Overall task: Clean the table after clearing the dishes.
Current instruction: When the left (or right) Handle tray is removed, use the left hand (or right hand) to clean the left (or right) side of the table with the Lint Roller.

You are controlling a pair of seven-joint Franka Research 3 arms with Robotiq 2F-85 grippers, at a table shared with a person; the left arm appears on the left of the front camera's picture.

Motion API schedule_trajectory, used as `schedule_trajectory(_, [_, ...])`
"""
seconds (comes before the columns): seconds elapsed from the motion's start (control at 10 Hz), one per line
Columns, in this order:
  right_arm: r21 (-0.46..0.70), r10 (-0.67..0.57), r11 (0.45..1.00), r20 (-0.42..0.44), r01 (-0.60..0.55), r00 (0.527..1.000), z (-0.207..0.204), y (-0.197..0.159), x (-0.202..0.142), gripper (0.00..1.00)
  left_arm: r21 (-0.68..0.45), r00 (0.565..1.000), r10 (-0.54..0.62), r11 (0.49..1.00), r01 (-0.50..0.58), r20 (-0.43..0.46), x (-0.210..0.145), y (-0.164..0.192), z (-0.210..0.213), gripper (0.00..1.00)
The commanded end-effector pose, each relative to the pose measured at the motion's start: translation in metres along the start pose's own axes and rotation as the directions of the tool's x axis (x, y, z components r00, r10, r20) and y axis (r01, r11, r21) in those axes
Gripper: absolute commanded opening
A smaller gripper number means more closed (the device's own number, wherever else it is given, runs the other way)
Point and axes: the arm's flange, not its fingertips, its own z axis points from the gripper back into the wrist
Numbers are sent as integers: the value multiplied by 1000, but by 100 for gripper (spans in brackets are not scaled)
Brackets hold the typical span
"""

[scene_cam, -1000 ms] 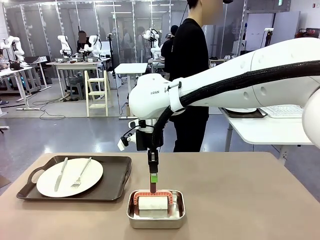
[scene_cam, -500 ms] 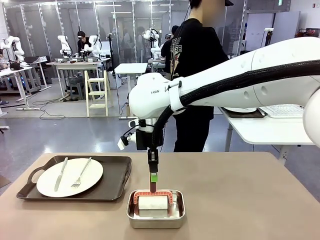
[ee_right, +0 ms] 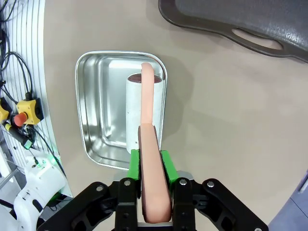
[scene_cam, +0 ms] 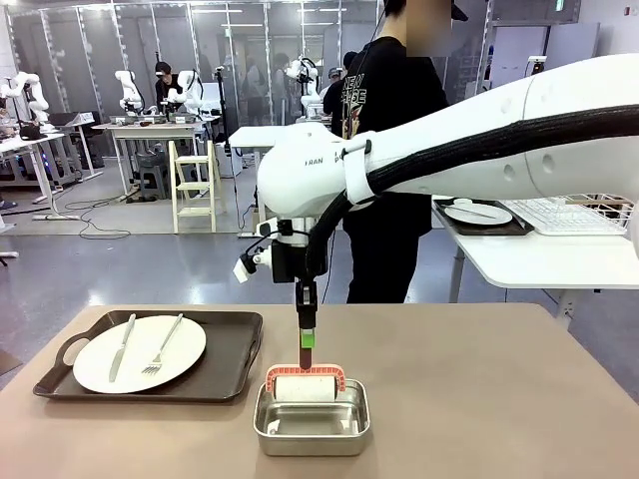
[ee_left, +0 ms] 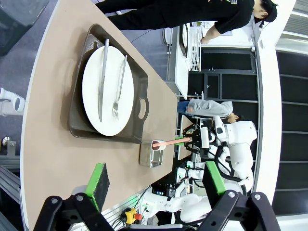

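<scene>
Front view gives you the right end effector [scene_cam: 307, 351] clenched on the salmon handle of a lint roller [scene_cam: 305, 387]. Its white roll hangs at rim height over the small square steel pan [scene_cam: 312, 427], which sits by the near edge of the desk [scene_cam: 479, 399]. Right wrist view agrees: the 2 green pads [ee_right: 166, 162] pinch the handle, with the roll above the pan. Left of the pan, 1 dark brown tray [scene_cam: 235, 359] lies on the desk carrying a white plate [scene_cam: 140, 352] with a knife [scene_cam: 122, 346] and a fork [scene_cam: 163, 344]. Left wrist view shows you the left end effector [ee_left: 155, 168] released, jaws wide with nothing between them, high over the desk. A person [scene_cam: 384, 150] stands at the far side.
</scene>
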Motion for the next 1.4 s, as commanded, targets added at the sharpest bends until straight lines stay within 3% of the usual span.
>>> schedule_trajectory(0.0, [-43,-30,999,9,31,999,6,6,-9,20,-9,1000,-5,1000,5,12,0,0,2,100])
schedule_trajectory(0.5, [-20,-63,998,0,63,998,37,26,-23,20,-9,1000,-5,1000,5,12,0,0,2,100])
schedule_trajectory(0.8, [36,-145,989,99,142,985,56,34,-60,20,-9,1000,-5,1000,5,12,0,0,2,100])
schedule_trajectory(1.0, [65,-239,971,171,231,956,61,34,-100,20,-9,1000,-5,1000,5,12,0,0,2,100])
schedule_trajectory(1.3, [60,-432,899,285,434,856,58,34,-169,20,-9,1000,-5,1000,5,12,0,0,2,100])
